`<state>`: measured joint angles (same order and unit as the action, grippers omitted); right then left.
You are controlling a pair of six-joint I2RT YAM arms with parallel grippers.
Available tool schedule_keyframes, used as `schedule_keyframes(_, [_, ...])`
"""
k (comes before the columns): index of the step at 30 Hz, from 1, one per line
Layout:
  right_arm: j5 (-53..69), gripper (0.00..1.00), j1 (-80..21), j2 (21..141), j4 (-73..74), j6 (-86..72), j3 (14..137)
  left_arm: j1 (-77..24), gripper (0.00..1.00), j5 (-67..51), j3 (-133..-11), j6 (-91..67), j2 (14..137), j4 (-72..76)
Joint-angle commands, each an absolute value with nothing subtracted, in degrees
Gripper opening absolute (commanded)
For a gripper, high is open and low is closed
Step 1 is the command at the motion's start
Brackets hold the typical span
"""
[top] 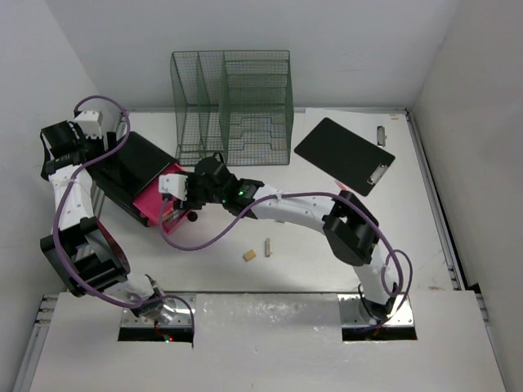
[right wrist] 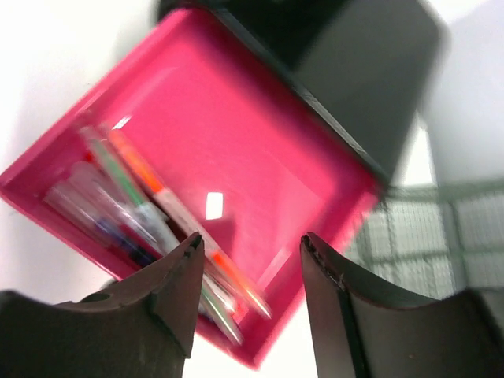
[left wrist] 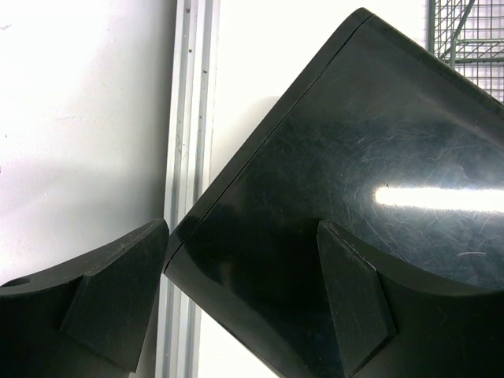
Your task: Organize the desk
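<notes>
The white desk [top: 327, 261] holds a glossy black drawer case [top: 129, 166] at the far left, with a pink drawer [top: 152, 214] pulled out of it toward the front. The drawer [right wrist: 236, 134] holds several pens and markers [right wrist: 150, 201]. My right gripper [top: 175, 188] hovers over the drawer's right corner; in its wrist view the gripper [right wrist: 250, 240] is open and empty. My left gripper [left wrist: 236, 291] is open over the case's far-left corner [left wrist: 346, 157], one finger [left wrist: 118, 291] off its edge, the other [left wrist: 354, 307] over its top.
A green wire file rack [top: 233, 106] stands at the back centre. A black clipboard [top: 345, 155] lies at the back right, with a small grey item [top: 381, 135] beyond it. A small tan block [top: 249, 255] and a short stick [top: 268, 247] lie mid-desk. A metal rail [left wrist: 185, 118] runs by the case.
</notes>
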<state>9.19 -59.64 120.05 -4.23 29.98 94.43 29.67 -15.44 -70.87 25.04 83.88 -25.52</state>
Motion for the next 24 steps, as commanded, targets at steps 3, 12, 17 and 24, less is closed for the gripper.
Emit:
schedule_keyframes(3, [-1.04,0.54,-54.61,105.14,-9.32,17.35,89.49,29.44,0.75,-14.33,-69.87,26.28,83.32,-28.74])
schedule_keyframes(12, [-13.18,0.8,-27.04,88.34,6.22,-5.32,68.13,29.44,0.75,-15.03,-69.34,25.93,83.5,-28.04])
schedule_keyframes(17, [-7.22,0.8,-11.27,87.97,11.51,-11.33,57.05,29.44,0.75,-15.29,-69.7,25.84,83.41,-28.12])
schedule_keyframes(24, [1.23,0.78,-3.87,95.35,13.36,-9.67,55.63,29.44,0.75,-14.59,-69.61,26.1,83.23,-28.39])
